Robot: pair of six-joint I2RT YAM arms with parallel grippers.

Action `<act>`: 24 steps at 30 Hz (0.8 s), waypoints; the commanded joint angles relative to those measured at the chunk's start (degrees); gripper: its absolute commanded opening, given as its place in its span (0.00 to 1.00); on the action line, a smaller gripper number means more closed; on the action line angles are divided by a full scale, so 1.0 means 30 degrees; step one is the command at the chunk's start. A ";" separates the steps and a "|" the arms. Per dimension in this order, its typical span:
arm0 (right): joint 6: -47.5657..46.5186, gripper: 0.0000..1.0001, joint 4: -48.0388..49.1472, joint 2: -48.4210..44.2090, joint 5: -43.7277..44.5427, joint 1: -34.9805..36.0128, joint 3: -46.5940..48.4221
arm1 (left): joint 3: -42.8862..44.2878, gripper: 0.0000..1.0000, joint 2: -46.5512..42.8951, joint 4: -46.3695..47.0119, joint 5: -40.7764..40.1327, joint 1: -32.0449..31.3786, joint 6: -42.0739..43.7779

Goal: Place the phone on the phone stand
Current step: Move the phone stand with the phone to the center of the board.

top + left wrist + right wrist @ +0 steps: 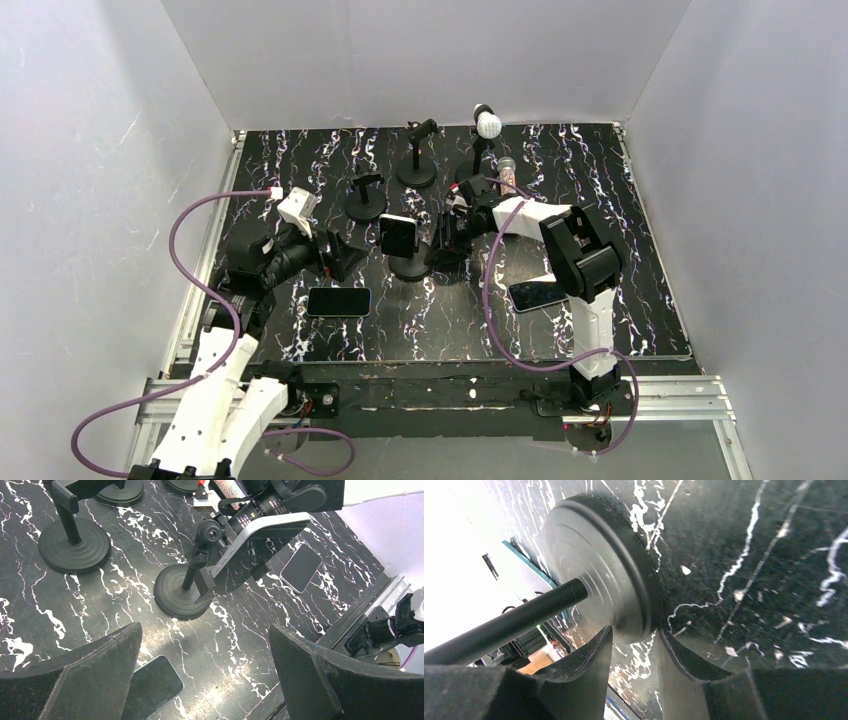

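A phone rests tilted on the cradle of a black phone stand at the table's middle; the left wrist view shows the phone on the stand. My left gripper is open and empty, left of the stand and apart from it; in its wrist view the jaws stand wide over the table. My right gripper is at the stand's right side, low at its base. In the right wrist view the fingers pinch the rim of the round base.
A second phone lies flat near the left gripper, also in the left wrist view. A third phone lies under the right arm. Empty stands and a stand with a white ball are at the back.
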 commanded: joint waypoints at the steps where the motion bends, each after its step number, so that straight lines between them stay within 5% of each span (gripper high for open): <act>1: 0.0074 0.45 0.0079 0.0552 -0.0231 0.0786 0.0908 | -0.0177 0.99 -0.0375 0.0299 0.0043 0.0143 0.0354; 24: 0.0231 0.45 -0.0977 0.2169 -0.0436 0.1858 0.3855 | 0.0413 0.99 -0.3048 -0.0009 -0.3384 0.0140 0.0794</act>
